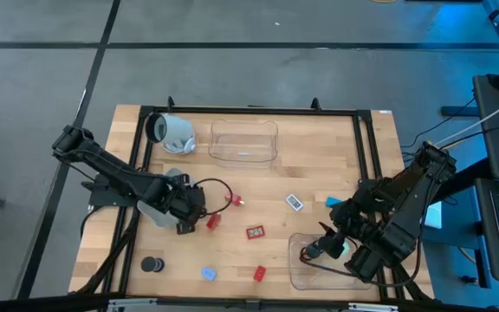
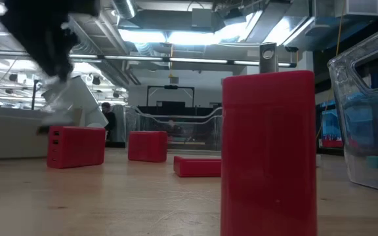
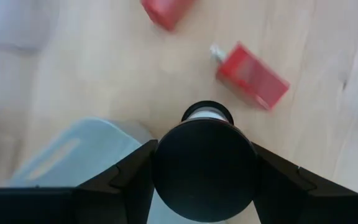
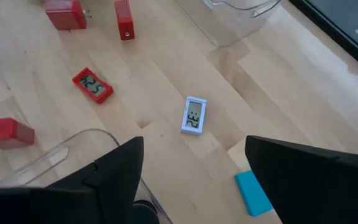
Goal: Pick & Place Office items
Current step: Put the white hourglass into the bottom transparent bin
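My left gripper point(image 1: 185, 211) point(image 3: 204, 186) hangs over the table's left-middle, shut on a round black puck point(image 3: 204, 168). Red blocks point(image 1: 213, 220) point(image 1: 231, 201) lie on the wood just right of it. A red clock point(image 1: 255, 232), a white clock point(image 1: 294, 202) point(image 4: 193, 116) and a teal piece point(image 1: 333, 201) point(image 4: 252, 191) lie mid-table. Another black puck point(image 1: 152, 264), a blue piece point(image 1: 208, 274) and a red block point(image 1: 259, 272) lie near the front edge. My right gripper point(image 1: 326, 245) point(image 4: 194, 180) is open above the near clear tray point(image 1: 306, 276). My left gripper pinches the black puck between its two fingers point(image 3: 129, 177), one on each side of its round wall point(image 3: 160, 168). The fingers come from above, pointing down. A white ring point(image 3: 207, 114) shows at the puck's far end, and the puck seems to hang above the wood.
A large white-grey cylinder point(image 1: 171, 132) lies on its side at the far left, beside a second clear tray point(image 1: 243, 141). A pale grey-blue piece point(image 3: 73, 155) lies under the left gripper. A black frame rail point(image 1: 362, 147) borders the table.
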`<state>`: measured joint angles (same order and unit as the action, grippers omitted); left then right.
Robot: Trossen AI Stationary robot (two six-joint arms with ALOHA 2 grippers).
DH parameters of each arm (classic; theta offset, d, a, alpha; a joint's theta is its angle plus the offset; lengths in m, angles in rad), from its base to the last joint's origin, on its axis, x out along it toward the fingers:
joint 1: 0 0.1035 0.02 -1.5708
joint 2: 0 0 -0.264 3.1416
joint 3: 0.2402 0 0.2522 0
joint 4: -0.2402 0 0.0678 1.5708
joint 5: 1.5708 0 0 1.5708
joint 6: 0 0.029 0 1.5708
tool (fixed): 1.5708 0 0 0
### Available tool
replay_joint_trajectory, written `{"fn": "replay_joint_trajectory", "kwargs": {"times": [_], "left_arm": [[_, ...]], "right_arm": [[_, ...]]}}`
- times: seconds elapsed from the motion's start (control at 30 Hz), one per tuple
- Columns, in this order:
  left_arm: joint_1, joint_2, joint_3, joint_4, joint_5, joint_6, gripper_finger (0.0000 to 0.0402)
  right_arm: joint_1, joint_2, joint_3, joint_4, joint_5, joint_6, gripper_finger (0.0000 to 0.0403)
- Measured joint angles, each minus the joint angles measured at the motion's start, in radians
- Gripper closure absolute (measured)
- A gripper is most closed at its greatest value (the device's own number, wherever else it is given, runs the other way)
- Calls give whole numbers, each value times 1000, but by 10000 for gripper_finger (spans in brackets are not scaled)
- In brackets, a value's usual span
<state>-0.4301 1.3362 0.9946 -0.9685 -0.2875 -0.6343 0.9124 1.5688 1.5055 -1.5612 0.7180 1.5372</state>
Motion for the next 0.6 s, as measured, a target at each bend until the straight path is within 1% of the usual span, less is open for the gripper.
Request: {"fn": "replay_joint_trajectory", "kwargs": {"times": [0.1,0.2,0.27,0.33,0.4,0.5,0.53,0.6], "left_arm": [[0,-17,73,-1,-91,-1,194],[0,-31,140,32,-259,1,193],[0,-38,169,92,-372,29,192],[1,-43,175,200,-448,109,192],[-1,-43,175,323,-484,216,192],[-12,-42,175,520,-512,391,191],[-13,-40,175,590,-518,452,191],[-14,-36,175,719,-521,583,191]], "right_arm": [[-25,0,0,2,12,0,117],[-52,0,0,13,63,-8,117],[-68,0,0,27,114,-39,117],[-82,0,0,53,186,-74,117],[-97,0,0,83,286,-84,117],[-123,0,0,131,426,-69,117],[-135,-1,0,142,449,-55,116],[-161,-11,-1,157,460,-40,110]]}}
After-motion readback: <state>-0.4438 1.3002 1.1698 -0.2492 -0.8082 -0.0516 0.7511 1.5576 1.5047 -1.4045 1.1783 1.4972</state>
